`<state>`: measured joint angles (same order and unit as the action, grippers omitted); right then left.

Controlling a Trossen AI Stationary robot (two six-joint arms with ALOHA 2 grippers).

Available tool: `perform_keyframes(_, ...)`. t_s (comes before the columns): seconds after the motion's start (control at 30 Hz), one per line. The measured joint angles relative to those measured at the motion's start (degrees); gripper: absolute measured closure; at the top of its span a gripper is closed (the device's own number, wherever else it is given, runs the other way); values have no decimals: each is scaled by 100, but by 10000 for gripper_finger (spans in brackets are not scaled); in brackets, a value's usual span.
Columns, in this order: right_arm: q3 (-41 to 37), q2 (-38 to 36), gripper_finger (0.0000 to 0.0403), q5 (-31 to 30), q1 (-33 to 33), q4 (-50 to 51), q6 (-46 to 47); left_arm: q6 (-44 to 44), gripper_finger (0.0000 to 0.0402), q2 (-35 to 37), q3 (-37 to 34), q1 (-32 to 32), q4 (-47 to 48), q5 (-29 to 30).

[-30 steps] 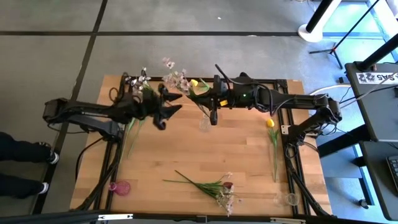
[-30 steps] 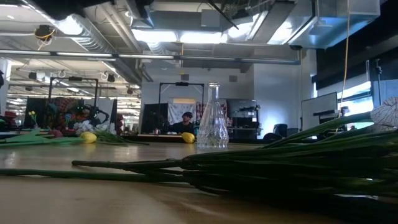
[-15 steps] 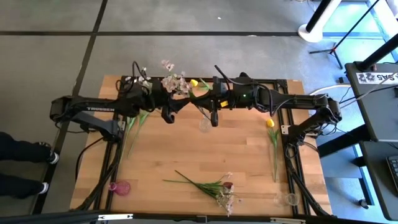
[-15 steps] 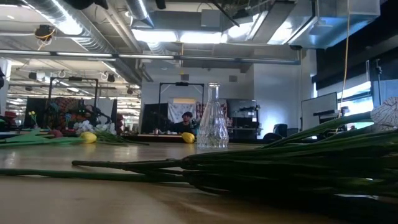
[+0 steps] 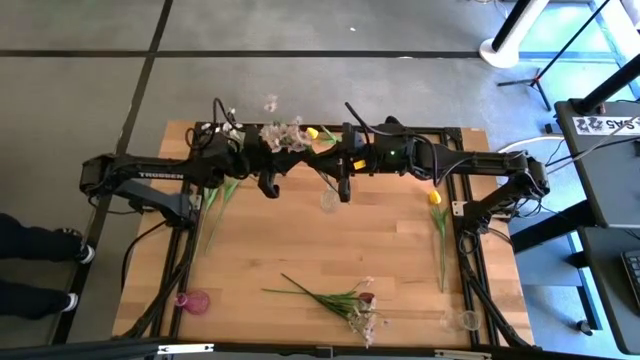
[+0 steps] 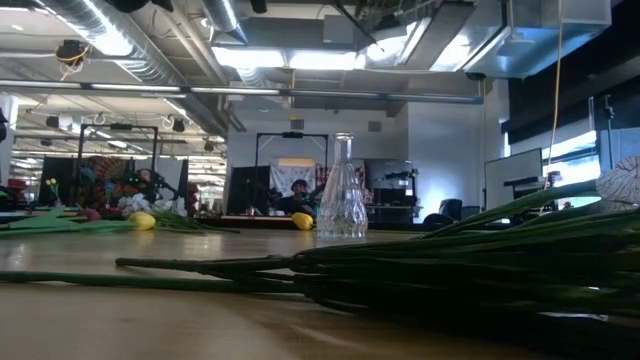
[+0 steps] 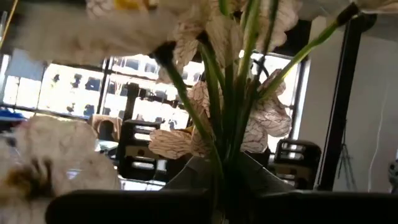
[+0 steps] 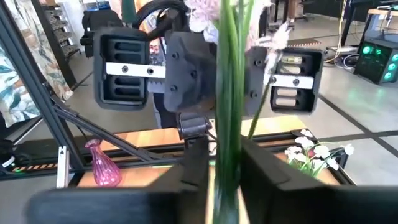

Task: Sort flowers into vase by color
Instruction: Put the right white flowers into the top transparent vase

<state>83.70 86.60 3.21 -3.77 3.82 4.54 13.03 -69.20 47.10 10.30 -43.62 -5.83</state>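
A spray of small white-pink blossoms point(image 5: 283, 134) on green stems is held in the air over the table's far middle, between my two grippers. My left gripper point(image 5: 287, 158) comes in from the left and is shut on its stems just under the blossoms. Facing it from the right, my right gripper point(image 5: 328, 168) has its fingers on either side of the stems lower down point(image 8: 227, 124). A clear glass vase point(image 5: 328, 200) stands on the table just below them. Both grippers are above the low view's frame. My left gripper pinches the bundle of stems point(image 7: 227, 180) between its two fingers, just below the blossoms. The fingers come level from the table's left and lie across the stems. The spray is lifted clear of the table. My right gripper has the same stems point(image 8: 227, 158) between its two fingers point(image 8: 194, 165), farther from the blossoms. It comes level from the table's right, across the stems. I cannot tell whether both fingers touch the stems.
One yellow tulip point(image 5: 312, 132) lies by the far edge and another point(image 5: 436, 198) at the right, its stem pointing to the near edge. A mixed bunch point(image 5: 345, 298) lies near the front. A pink vase point(image 5: 193, 300) and a clear vase point(image 5: 460, 320) stand in the near corners.
My left gripper has moved toward the table's right and far edge, up to the spray that my right gripper holds. It has shut on the stems under the blossoms. The spray has stayed in place.
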Motion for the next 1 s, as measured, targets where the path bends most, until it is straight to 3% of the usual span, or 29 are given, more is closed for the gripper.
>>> perform_keyframes(0.2,0,-481,217,-382,9,1000,-14,-689,393,401,-1,21,540,78)
perform_keyframes(0.37,0,-1045,170,-422,7,1810,110,-1079,394,471,-1,124,947,474)
perform_keyframes(0.57,2,-1581,170,-737,7,2426,309,-1867,395,92,165,-47,1388,1383)
perform_keyframes(0.77,2,-1880,181,-1085,7,2561,280,-1846,395,-614,1250,-54,2965,1483)
perform_keyframes(1.0,2,-1894,182,-1142,319,2905,404,-1214,394,-1112,1507,147,2966,1639)
